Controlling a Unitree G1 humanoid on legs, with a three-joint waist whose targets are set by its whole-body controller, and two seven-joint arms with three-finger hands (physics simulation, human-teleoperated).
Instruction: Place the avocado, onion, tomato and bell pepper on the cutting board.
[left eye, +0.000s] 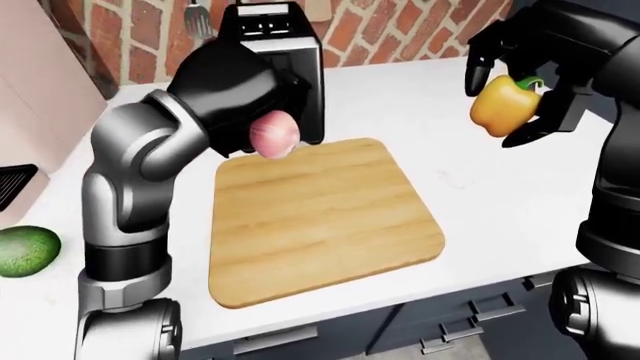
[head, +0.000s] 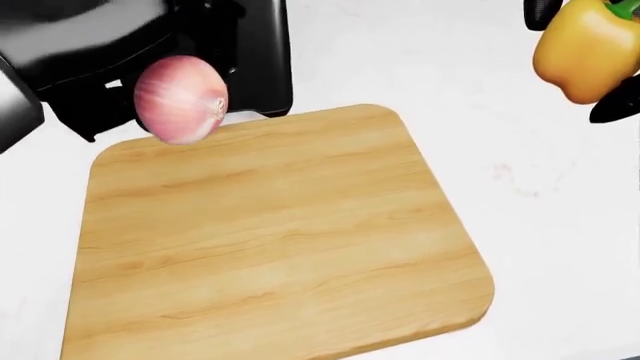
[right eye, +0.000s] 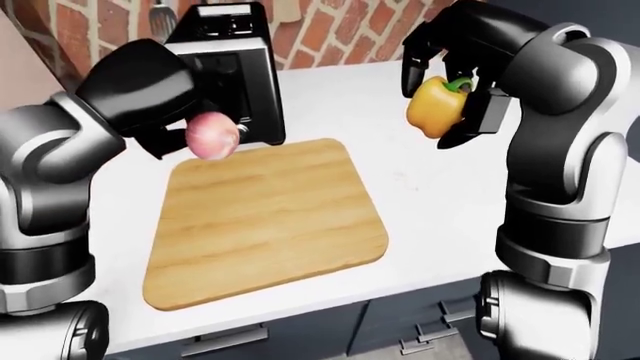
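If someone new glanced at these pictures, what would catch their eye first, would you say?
Probably the two raised hands: the left hand holds a pink onion over the upper-left corner of the bare wooden cutting board, and the right hand holds a yellow bell pepper at upper right. A black toaster stands behind.
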